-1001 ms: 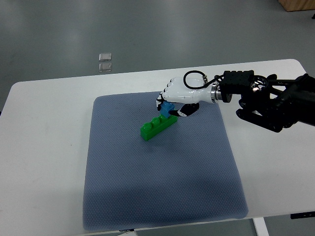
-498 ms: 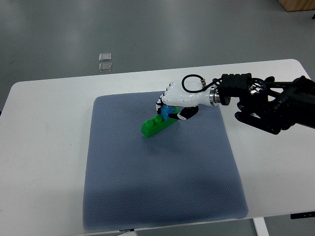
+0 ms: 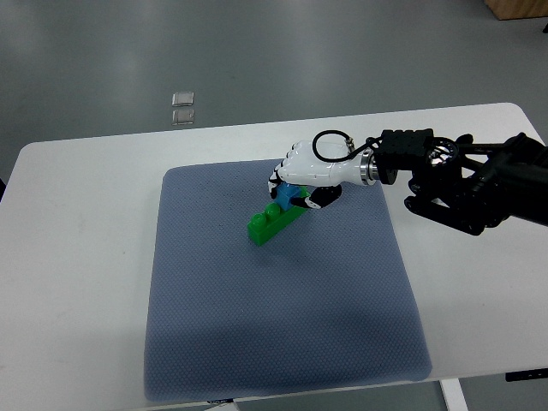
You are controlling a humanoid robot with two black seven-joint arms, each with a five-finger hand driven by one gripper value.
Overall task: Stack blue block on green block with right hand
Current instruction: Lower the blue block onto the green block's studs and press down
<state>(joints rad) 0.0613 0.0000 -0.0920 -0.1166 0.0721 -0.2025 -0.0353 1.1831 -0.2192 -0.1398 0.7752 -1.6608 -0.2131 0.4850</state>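
Note:
A long green block (image 3: 271, 221) lies at an angle on the blue-grey mat (image 3: 274, 325), a little above its middle. The small blue block (image 3: 289, 199) sits on the green block's far right end, mostly covered by my right hand (image 3: 288, 190). That white hand comes in from the right on a black arm (image 3: 462, 175), and its fingers are curled around the blue block. How firmly the blue block is seated on the green one is hidden by the fingers. My left arm does not show.
The mat covers the middle of a white table (image 3: 77, 257). Beyond the table's far edge, two small pale squares (image 3: 182, 107) lie on the grey floor.
My right hand with the blue block has barely moved. The green block lies about as it did before, its right end still under the hand.

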